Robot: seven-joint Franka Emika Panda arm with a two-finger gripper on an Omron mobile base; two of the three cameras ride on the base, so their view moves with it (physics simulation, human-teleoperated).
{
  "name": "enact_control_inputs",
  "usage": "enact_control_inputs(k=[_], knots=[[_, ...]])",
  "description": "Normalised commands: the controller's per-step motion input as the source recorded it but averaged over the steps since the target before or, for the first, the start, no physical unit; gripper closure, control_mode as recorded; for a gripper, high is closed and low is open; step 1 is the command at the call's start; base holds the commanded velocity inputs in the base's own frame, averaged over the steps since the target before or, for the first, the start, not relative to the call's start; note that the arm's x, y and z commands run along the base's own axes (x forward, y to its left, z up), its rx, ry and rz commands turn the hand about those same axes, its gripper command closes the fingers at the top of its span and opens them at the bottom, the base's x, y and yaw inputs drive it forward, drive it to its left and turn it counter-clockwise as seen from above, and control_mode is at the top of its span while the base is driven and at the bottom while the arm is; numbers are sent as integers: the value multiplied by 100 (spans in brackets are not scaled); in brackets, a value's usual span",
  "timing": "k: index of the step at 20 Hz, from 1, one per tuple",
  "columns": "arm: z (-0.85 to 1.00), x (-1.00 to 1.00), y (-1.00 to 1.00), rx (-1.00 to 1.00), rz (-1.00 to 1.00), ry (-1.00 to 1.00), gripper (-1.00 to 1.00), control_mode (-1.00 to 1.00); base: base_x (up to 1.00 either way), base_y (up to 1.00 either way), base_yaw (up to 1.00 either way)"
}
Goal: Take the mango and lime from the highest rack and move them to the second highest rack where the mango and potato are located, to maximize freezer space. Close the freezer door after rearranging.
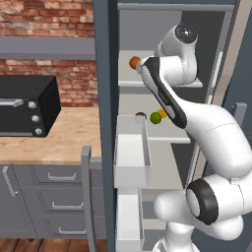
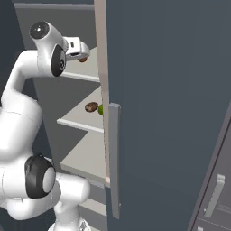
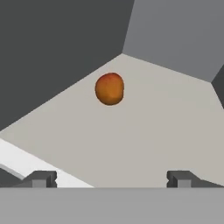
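mango [image 3: 109,89] – the reddish-orange one – sits alone on the highest rack [image 3: 144,140], toward the back near the freezer's inner corner. in the hand view it's straight ahead of the pincer [image 3: 112,178], well apart from the tips, nothing between them. pincer is wide open and holding nothing.

from the left base view the same mango [image 1: 134,62] shows at the left end of the highest rack [image 1: 129,83], with the arm's hand just beside it. one level down, the second highest rack [image 1: 129,103] carries the lime [image 1: 155,117], with the yellow-orange mango [image 1: 162,113] just behind it and partly hidden by the arm, and the brown potato [image 1: 141,115] a bit to the left – all three bunched close together. a white drawer bin [image 1: 131,152] sticks out below that rack.

the freezer door [image 2: 167,108] stands open in the right base view, its grey bar handle [image 2: 114,160] facing the camera. off to the left in the left base view there's a black microwave [image 1: 27,106] on the wooden desk [image 1: 64,138].
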Motion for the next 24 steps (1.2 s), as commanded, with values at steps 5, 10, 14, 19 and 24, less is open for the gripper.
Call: enact_control_inputs(k=[5,10,14,19,24], knots=[[-11,50,1,0,1,0,-100,-100,0,0,0],[-13,49,8,0,0,0,-100,-100,0,0,0],[-14,48,14,0,0,0,-100,-100,0,0,0],[-13,47,5,0,0,0,-100,-100,0,0,0],[-6,51,0,0,0,0,-100,-100,0,0,0]])
